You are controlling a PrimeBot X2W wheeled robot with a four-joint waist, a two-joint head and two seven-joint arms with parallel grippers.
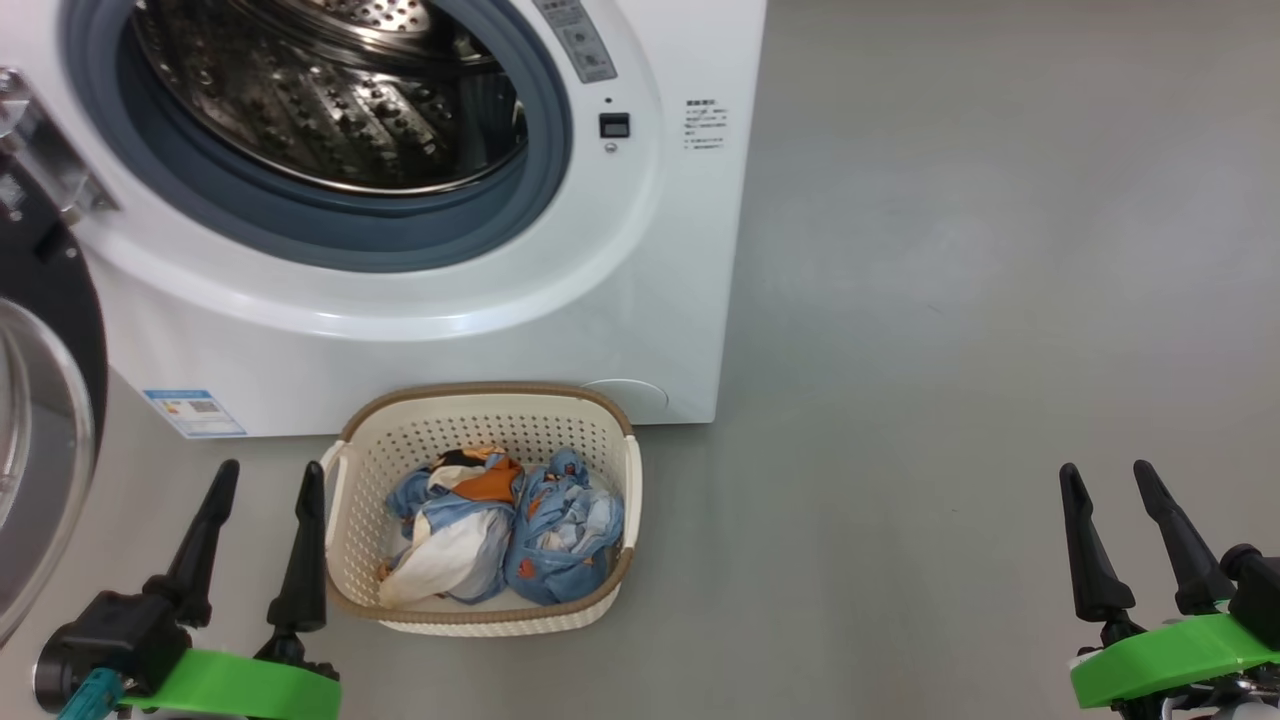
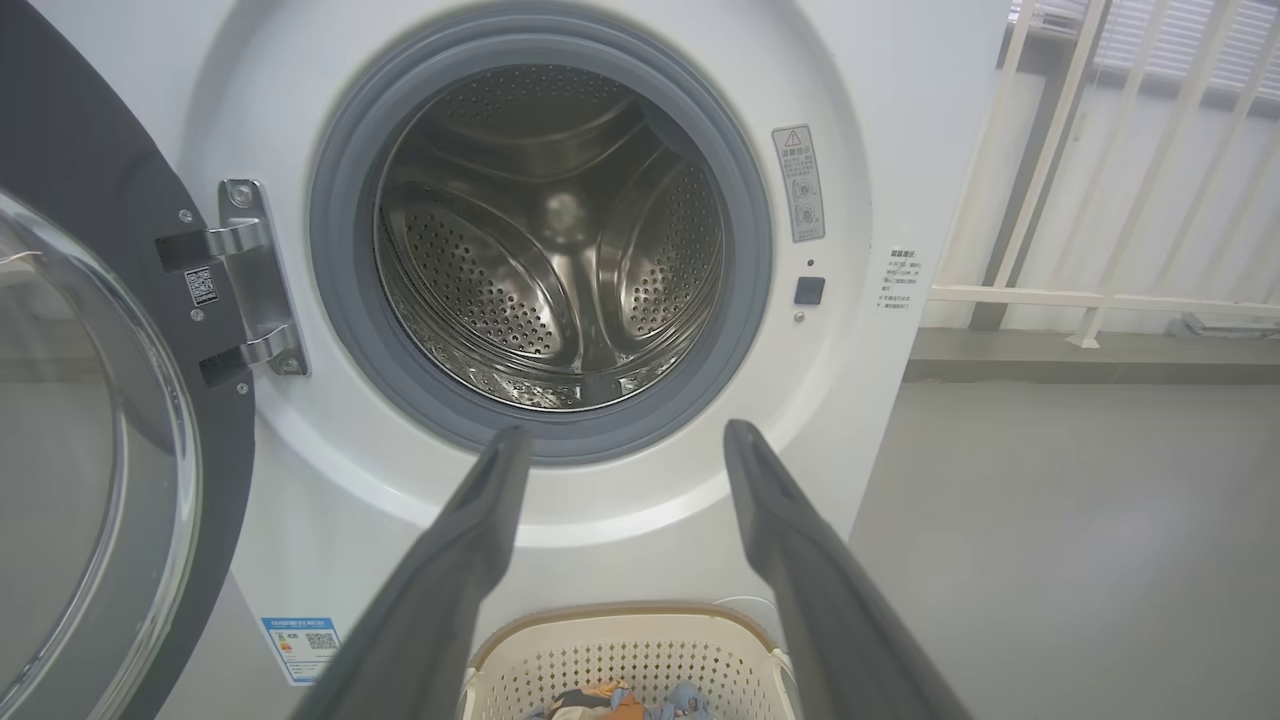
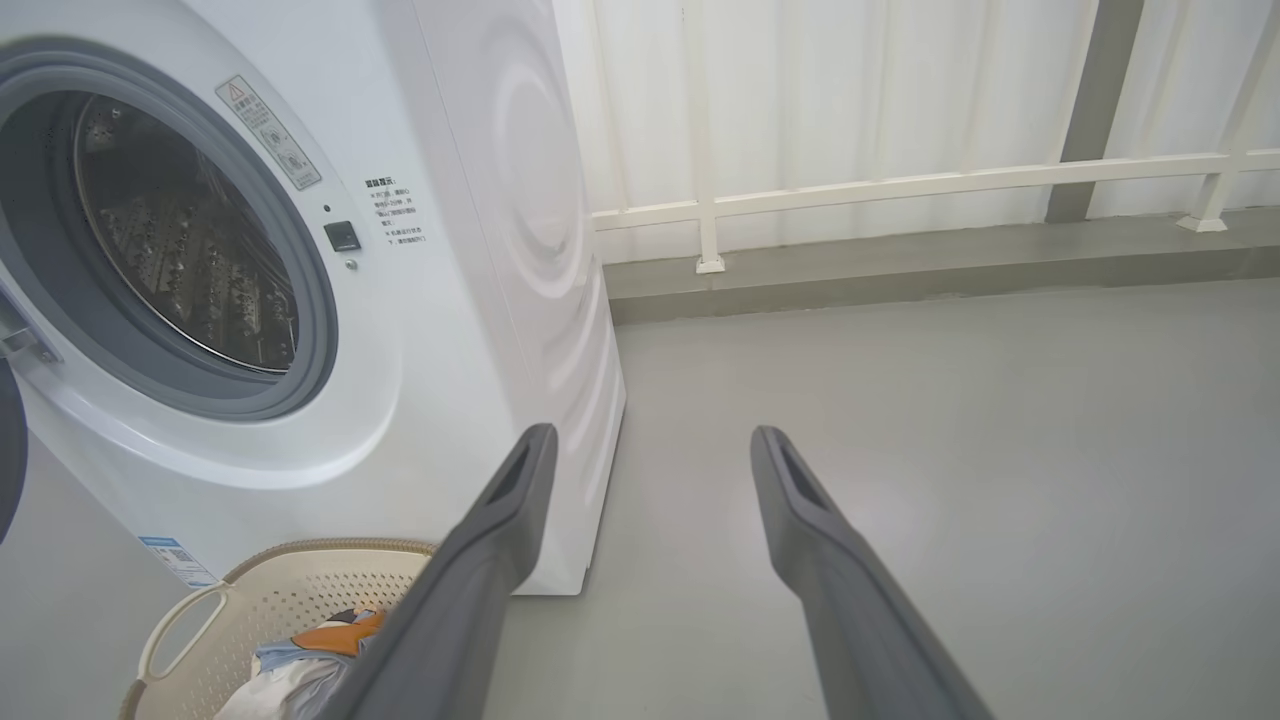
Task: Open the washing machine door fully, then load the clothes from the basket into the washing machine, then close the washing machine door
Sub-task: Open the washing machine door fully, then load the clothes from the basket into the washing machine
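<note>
**Door stands wide open, clothes lie in the basket**

The washing machine (image 1: 420,340) is a big white front-loader. Its perforated steel drum (image 2: 550,250) is ringed by a grey-blue rubber seal (image 2: 340,270), and a blue label sticker (image 1: 195,412) sits low on its front. The washing machine door (image 2: 100,400), with a glossy black rim around a bulging clear glass bowl, hangs from a metal hinge (image 2: 255,275) on the machine's left side.

The basket (image 1: 480,392) stands on the floor just in front of the machine's base. It is cream plastic with perforated walls and a brown woven-look rim. Inside it, the clothes (image 1: 500,530) lie in a crumpled heap of light blue fabric with orange, white and black patches.

The left gripper (image 1: 270,467) hovers just beside the basket's left edge, its two dark fingers spread apart and holding nothing. The right gripper (image 1: 1106,468) is well off to the right over bare floor, fingers likewise parted and with nothing between them.

The floor (image 1: 950,300) is smooth, matte grey. In the right wrist view, a cream railing (image 3: 900,185) runs along pale panelling behind a low grey kerb
</note>
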